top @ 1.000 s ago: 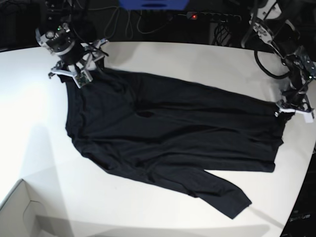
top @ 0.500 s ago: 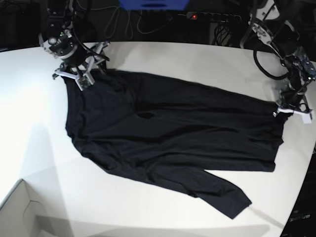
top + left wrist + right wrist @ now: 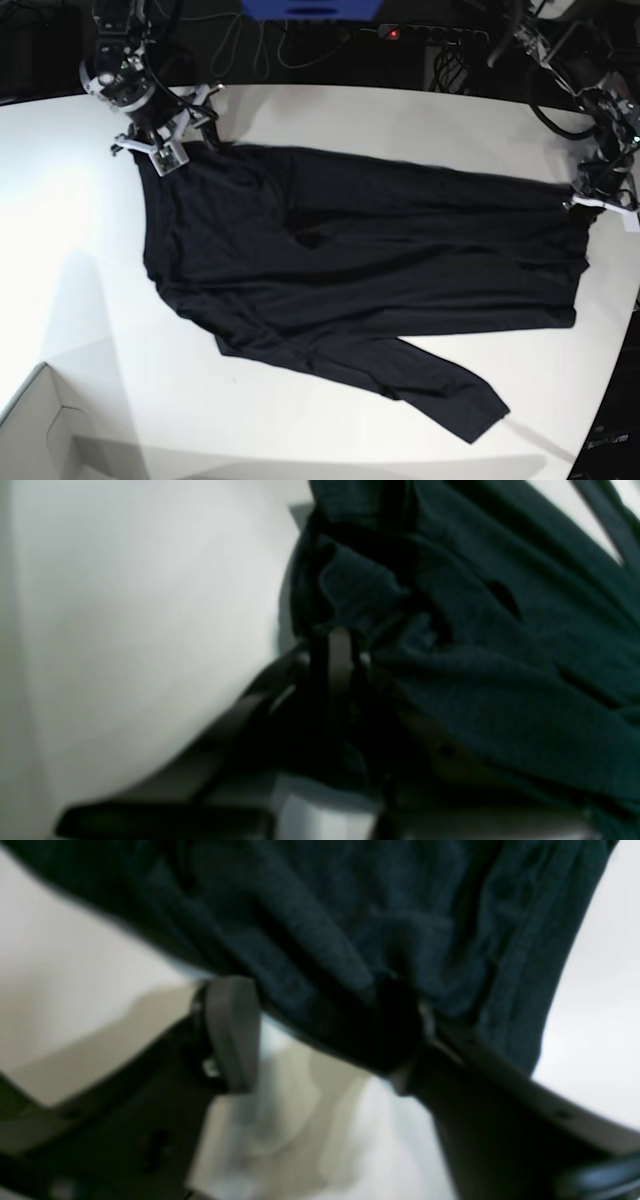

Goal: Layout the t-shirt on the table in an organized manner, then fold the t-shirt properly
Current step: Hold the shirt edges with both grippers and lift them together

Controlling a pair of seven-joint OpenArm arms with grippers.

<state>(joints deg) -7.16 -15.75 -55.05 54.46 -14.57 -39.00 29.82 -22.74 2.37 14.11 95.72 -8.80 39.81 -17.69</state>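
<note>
The black t-shirt (image 3: 350, 250) lies spread across the white table (image 3: 400, 110), one long sleeve (image 3: 450, 395) trailing toward the front right. My left gripper (image 3: 600, 200) is at the shirt's right end. In the left wrist view this gripper (image 3: 340, 655) is shut on a bunched fold of the t-shirt (image 3: 500, 680). My right gripper (image 3: 150, 148) is at the shirt's far left corner. In the right wrist view the right gripper (image 3: 320, 1030) is open, its fingers (image 3: 230, 1030) apart, with the edge of the t-shirt (image 3: 350, 915) draped between them against the right finger.
A pale box corner (image 3: 40, 430) sits at the front left. Cables and a power strip (image 3: 430, 35) lie behind the table's far edge. The table's curved edge (image 3: 612, 400) runs close by the left arm on the right.
The left gripper closed on the shirt's right end and drew it up and to the right, so the cloth lies flatter. The right gripper's fingers have come closer together at the far left corner.
</note>
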